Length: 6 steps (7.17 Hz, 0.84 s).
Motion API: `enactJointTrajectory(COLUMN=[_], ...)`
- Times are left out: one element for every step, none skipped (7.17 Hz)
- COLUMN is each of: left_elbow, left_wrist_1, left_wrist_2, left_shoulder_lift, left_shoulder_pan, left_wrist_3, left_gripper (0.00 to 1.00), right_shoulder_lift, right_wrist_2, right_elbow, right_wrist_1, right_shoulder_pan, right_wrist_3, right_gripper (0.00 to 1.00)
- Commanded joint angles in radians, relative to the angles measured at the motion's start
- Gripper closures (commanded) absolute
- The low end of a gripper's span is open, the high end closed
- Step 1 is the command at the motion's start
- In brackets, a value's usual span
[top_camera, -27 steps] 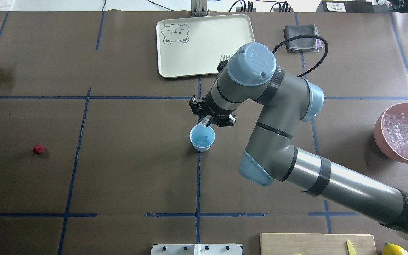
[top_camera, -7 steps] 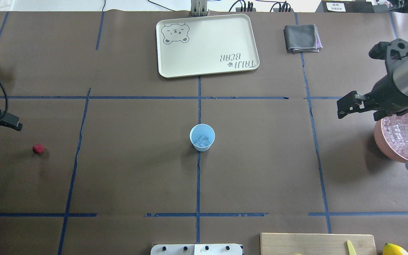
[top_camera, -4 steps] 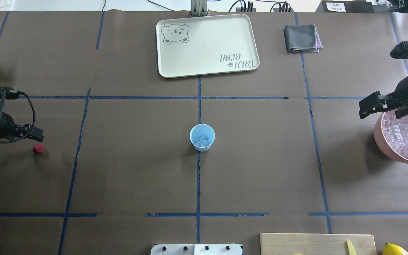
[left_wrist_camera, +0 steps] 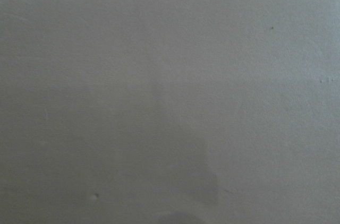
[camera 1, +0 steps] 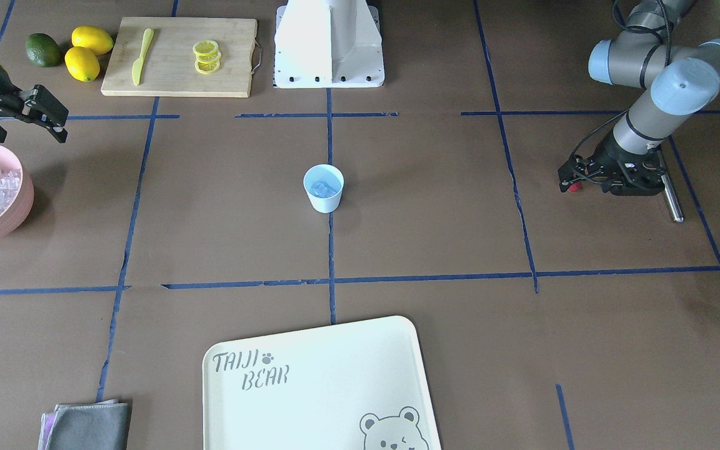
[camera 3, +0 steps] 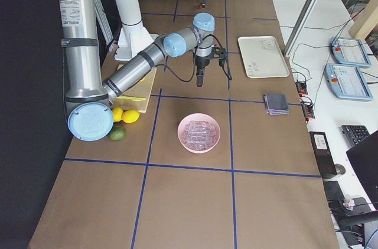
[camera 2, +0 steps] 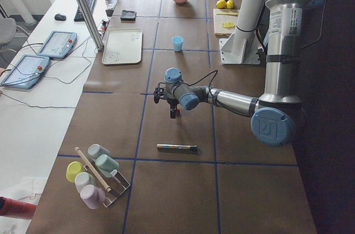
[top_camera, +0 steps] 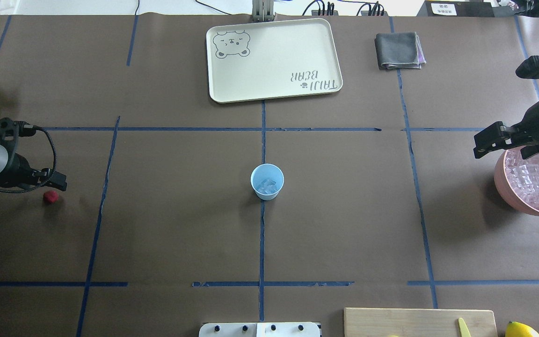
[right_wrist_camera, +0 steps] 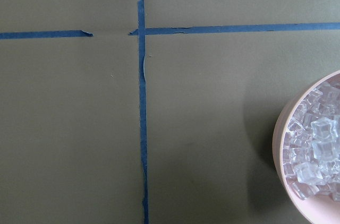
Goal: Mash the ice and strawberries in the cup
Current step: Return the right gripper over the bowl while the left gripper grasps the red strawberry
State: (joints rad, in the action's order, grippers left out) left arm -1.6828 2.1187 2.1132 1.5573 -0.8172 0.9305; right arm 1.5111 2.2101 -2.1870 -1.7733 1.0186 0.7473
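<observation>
Ice [top_camera: 266, 186] is seen inside the cup [top_camera: 267, 181], as a few clear cubes at the bottom. The cup is stood upright in the middle of the bench [top_camera: 180, 210], on a blue tape line.

The strawberry [top_camera: 50, 197] is found far away, at the robot's left end of the bench, on the brown paper. The left gripper [camera 1: 606, 186] is held close over it, pointing down, and its jaws are spread apart. A metal rod [camera 1: 672, 197] is laid just beside that gripper.

At the other end, the right gripper [top_camera: 506, 149] is held by the rim of a pink bowl [top_camera: 501, 182], on the side toward the cup. Its jaws are spread apart too. The bowl is filled with more of the ice.

A pale tray [top_camera: 274, 61] with a bear drawn on it is placed across the bench from the robot, and a folded grey cloth [top_camera: 398, 50] is laid near it. A wooden board [camera 1: 179, 56] is set close to the robot's base, with lemon slices [camera 1: 207, 56] and a yellow knife [camera 1: 141, 55] on it. Two lemons [camera 1: 88, 53] and a green fruit [camera 1: 43, 50] are put just beside the board.
</observation>
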Motion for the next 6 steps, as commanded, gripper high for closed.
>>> enactJointTrajectory(left_elbow=[0.005, 0.002, -0.003, -0.008, -0.011, -0.064], left_wrist_1=[0.001, 0.000, 0.000, 0.000, -0.002, -0.011], left_wrist_2=[0.007, 0.008, 0.010, 0.010, 0.008, 0.027], left_shoulder_lift=[0.001, 0.001, 0.001, 0.000, 0.001, 0.010], left_shoulder_pan=[0.004, 0.004, 0.004, 0.004, 0.004, 0.006], left_wrist_3=[0.002, 0.001, 0.001, 0.002, 0.004, 0.046], left_gripper=[0.07, 0.56, 0.93, 1.00, 1.00, 1.00], right_shoulder_lift=[0.000, 0.000, 0.000, 0.000, 0.000, 0.000], right_wrist_2=[0.002, 0.002, 0.003, 0.003, 0.005, 0.013], right_elbow=[0.003, 0.003, 0.003, 0.003, 0.003, 0.001], right_wrist_1=[0.000, 0.000, 0.000, 0.000, 0.000, 0.000], right_shoulder_pan=[0.000, 0.000, 0.000, 0.000, 0.000, 0.000], right_wrist_3=[0.001, 0.001, 0.001, 0.001, 0.001, 0.001], right_gripper=[0.00, 0.00, 0.00, 0.00, 0.00, 0.00])
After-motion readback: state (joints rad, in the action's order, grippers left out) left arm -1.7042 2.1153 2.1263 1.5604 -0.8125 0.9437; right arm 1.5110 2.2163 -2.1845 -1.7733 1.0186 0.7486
